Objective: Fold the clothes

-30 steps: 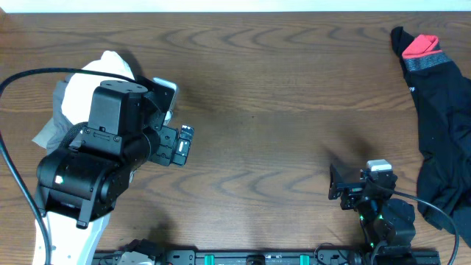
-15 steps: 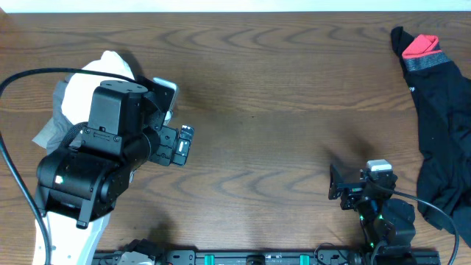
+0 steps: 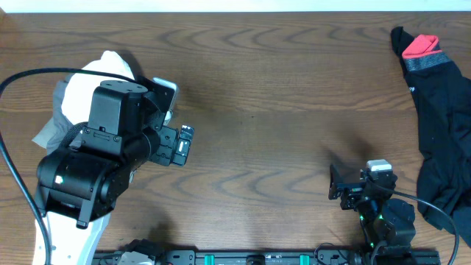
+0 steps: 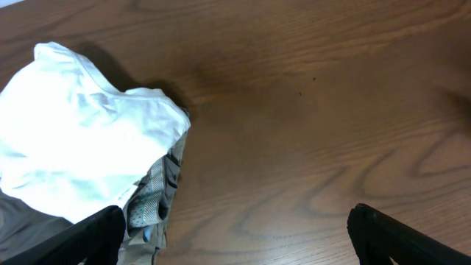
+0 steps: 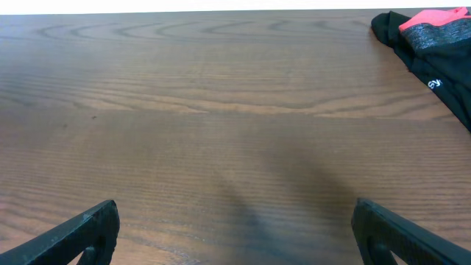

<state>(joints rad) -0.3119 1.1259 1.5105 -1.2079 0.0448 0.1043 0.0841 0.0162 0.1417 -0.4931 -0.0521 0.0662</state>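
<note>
White garment (image 4: 81, 140): is lying bunched in a loose heap at the table's left side, and the left arm is partly covering it in the overhead view; no print is showing.
Grey patterned piece (image 4: 158, 197): is peeking out from under the heap's near edge, touching the white cloth.
Black-and-red garment (image 3: 441, 125): is lying stretched along the table's right edge, with a red patch and a grey band at its far end.
Left gripper (image 4: 234, 221): is hovering with fingers spread wide and gripping nothing; one finger is sitting just beside the heap, the other over bare wood.
Right gripper (image 5: 235, 228): is standing fully spread and empty, low over bare wood near the table's front; the black-and-red garment is lying off to its right.
Table (image 3: 280, 88): is showing dark wood grain between the two heaps.
</note>
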